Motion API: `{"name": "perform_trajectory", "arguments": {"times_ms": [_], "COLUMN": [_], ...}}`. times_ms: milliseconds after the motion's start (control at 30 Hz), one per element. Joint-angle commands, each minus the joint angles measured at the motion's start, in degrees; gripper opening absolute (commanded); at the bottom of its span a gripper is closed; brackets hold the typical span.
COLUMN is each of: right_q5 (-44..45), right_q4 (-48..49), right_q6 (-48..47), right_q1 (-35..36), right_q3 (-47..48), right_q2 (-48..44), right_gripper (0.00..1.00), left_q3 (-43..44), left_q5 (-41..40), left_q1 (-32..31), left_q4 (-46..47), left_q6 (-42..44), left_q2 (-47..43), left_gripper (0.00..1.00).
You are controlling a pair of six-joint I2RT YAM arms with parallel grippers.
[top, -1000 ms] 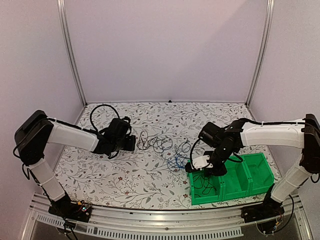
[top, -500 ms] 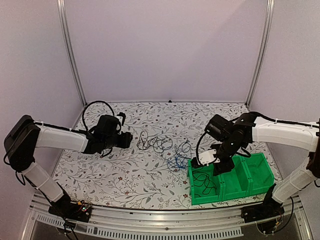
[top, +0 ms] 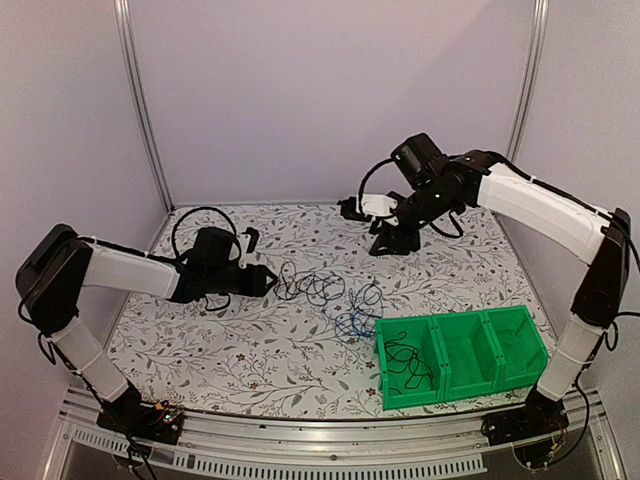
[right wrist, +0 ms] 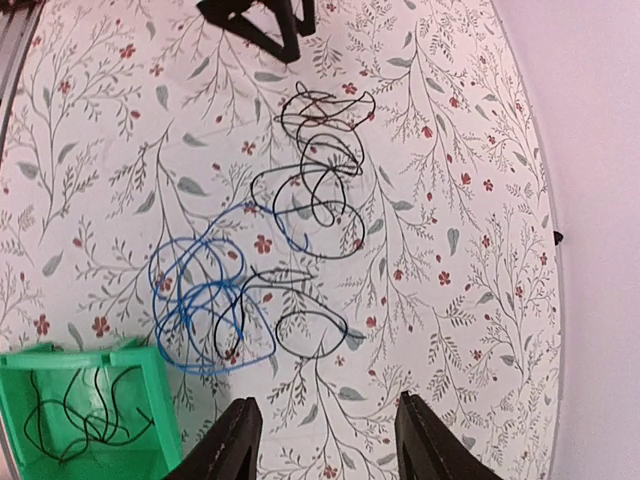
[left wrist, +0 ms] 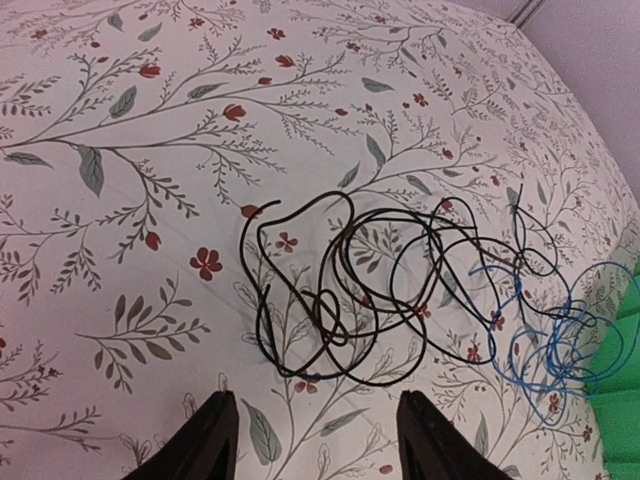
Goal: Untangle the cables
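On the left, the left hand hangs low over the floral worktop, its two fingers spread apart with nothing between them. Just to its right a loose tangle of black cables lies flat on the worktop, the loops crossing one another. At the tangle's right end sits a blue cable, coiled in several overlapping rings, with a further black loop lying across it. The right hand is raised high over the far side of the worktop, open and empty, and its camera looks down on the whole pile. Farthest right stands a green bin. Its left compartment holds one curled black cable.
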Motion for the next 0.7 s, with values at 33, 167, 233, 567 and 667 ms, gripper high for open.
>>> {"name": "perform_trajectory", "arguments": {"times_ms": [33,167,233,567,667], "right_q5": [-7.5,-11.0,-9.9,-3.8,-3.6], "right_q4": [6.2,8.9,10.8,15.6,17.0], "right_q6": [13.8,18.4,18.2,18.3,18.3], "right_q1": [0.2,1.4,2.7,5.1,5.1], "right_q3": [11.6,15.2,14.8,14.8,14.2], "right_q2": [17.3,25.8,28.0,34.4,34.7], "right_gripper": [0.52,0.56,0.58,0.54,0.47], "left_q3": [2.5,0.1,-1.2,-5.7,-5.8], "left_q5": [3.7,3.5,4.3,4.8,4.8], "left_q1": [0.6,0.6,0.5,-0.2,-0.3], "left_q4": [0.3,0.8,1.2,3.6,4.2], "left_q6": [-5.0,-7.6,-8.9,-11.3,-11.2], "left_q2": [0.3,-1.4,-2.2,-6.0,-5.6], "left_gripper": [0.54,0.54,0.53,0.53,0.53]}}
